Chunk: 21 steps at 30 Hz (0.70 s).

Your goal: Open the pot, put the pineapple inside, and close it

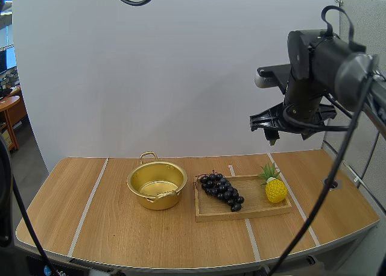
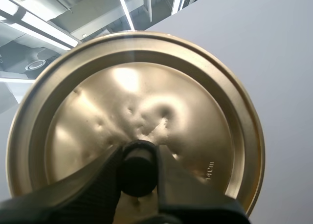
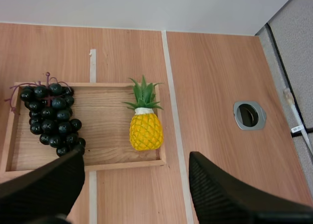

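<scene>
Right wrist view looks straight down between the fingers of the right tool [image 3: 136, 158], which stand wide apart with nothing between them, high over the wooden tray [image 3: 49, 169]. The pineapple [image 3: 145, 131] lies on the end of that tray nearer the desk's right edge, leaves toward the far edge, apart from the grapes [image 3: 51, 114] at the tray's other end. The pot [image 1: 158, 200] stands uncovered near the middle of the desk [image 1: 90, 228], just beside the tray. The left tool [image 2: 139, 155] is clamped on the black knob [image 2: 139, 172] of the lid [image 2: 98, 111], held up off the desk.

The likeliest trouble is the descent. The pineapple sits close to the tray's rim, so a finger could land on the wood and tip or shove the tray. Its body looks rounded, so a pinch off its widest part could squirt it out. A low carry could knock it on the pot's rim. The lid hangs from its knob alone, so it could swivel and seat crooked.
</scene>
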Each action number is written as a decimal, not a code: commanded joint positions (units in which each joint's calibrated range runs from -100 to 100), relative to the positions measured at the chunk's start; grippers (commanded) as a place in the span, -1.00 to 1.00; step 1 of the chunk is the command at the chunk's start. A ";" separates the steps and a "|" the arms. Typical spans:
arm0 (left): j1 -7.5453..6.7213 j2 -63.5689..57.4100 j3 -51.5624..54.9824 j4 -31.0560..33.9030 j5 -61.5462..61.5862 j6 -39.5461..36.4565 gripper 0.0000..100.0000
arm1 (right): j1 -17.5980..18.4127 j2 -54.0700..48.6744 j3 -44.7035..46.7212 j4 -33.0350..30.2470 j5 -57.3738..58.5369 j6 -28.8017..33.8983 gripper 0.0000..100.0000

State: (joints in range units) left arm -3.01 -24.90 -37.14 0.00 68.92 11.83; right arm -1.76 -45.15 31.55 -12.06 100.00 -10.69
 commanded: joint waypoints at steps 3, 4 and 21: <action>-0.17 -0.26 -0.50 0.31 -2.55 -0.51 -1.00 | -0.36 4.68 -0.37 0.27 -1.72 -0.51 1.00; -0.17 -0.26 -0.50 0.31 -2.55 -0.51 -1.00 | -0.36 5.75 -0.37 0.27 -2.24 -0.51 1.00; -0.17 -0.26 -0.50 0.31 -2.55 -0.51 -1.00 | -14.68 17.26 -0.37 20.26 -7.67 -23.74 1.00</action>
State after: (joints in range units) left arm -3.01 -24.90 -37.14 0.00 68.80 11.83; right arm -15.07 -28.10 31.55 6.27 91.94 -30.47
